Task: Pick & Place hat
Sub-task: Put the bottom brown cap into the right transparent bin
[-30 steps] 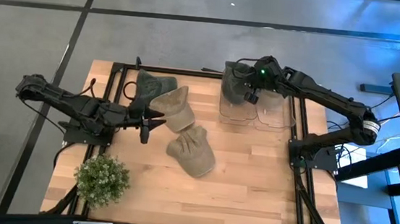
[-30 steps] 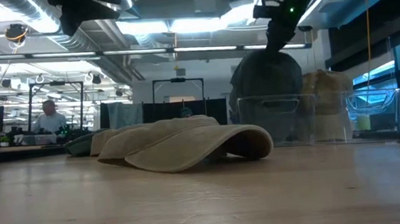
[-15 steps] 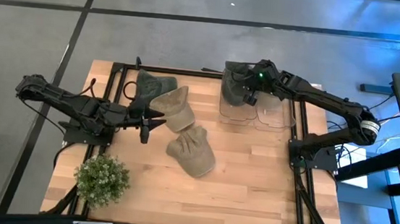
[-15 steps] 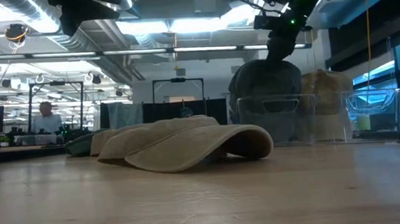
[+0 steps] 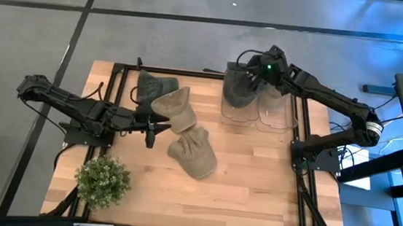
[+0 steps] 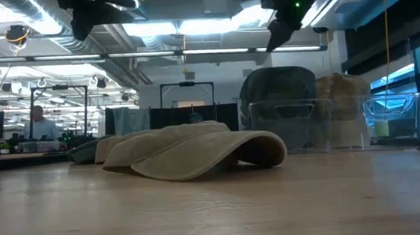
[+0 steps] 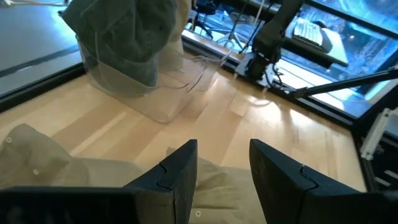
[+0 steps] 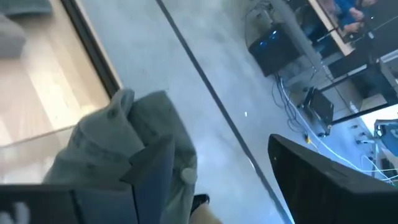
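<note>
A dark green hat sits crown up in a clear container at the table's far right. My right gripper hangs open above it, clear of it; the right wrist view shows the hat below the spread fingers. Three more hats lie on the table's left half: a dark green one, a tan one and an olive one. My left gripper stands open just left of the tan and olive hats, high over the table.
A second clear container stands right of the first and holds a tan hat. A potted plant stands at the near left corner. Bare wood lies in the table's near half and between the hats and the containers.
My right gripper has opened, let go of the dark green hat and risen off it. The hat stays in the clear container with its crown up.
</note>
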Robot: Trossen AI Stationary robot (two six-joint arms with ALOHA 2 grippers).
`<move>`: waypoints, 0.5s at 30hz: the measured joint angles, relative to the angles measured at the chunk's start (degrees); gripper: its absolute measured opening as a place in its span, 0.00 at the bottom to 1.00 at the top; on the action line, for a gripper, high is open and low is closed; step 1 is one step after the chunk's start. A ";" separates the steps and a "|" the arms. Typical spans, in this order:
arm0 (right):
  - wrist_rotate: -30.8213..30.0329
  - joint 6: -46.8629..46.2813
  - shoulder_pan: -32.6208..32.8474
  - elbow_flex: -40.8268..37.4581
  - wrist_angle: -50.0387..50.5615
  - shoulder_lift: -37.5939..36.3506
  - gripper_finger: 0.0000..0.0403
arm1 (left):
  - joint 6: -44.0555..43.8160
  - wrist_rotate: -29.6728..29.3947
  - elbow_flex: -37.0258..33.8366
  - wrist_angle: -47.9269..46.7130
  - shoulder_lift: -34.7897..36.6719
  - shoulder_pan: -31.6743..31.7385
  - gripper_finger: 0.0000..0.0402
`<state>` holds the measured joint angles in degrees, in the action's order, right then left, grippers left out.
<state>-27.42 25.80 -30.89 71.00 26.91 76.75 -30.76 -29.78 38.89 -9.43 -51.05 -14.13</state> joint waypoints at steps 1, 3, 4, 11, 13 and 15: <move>0.01 -0.04 0.00 0.47 0.08 0.00 0.65 | -0.02 -0.43 0.00 0.67 -0.99 0.00 0.35; 0.00 -1.30 0.24 1.54 0.76 0.01 0.65 | -0.01 -0.81 0.00 2.37 -3.03 0.00 0.35; 0.00 -2.54 0.47 2.05 1.00 0.00 0.65 | -0.10 -0.77 0.00 2.98 -4.02 0.00 0.35; 4.94 -7.06 5.27 2.99 3.68 -0.04 0.65 | -5.60 -0.10 0.00 5.80 -10.70 0.00 0.35; 6.06 -7.27 7.60 2.99 4.54 -0.04 0.65 | -5.85 0.58 0.00 4.77 -12.59 0.00 0.35; 6.27 -8.55 10.05 3.00 5.45 -0.04 0.65 | -4.75 2.71 0.00 3.38 -14.59 0.00 0.35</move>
<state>-21.15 17.25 -20.85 74.00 32.36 76.71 -35.51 -27.07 38.89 -6.05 -65.63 -14.13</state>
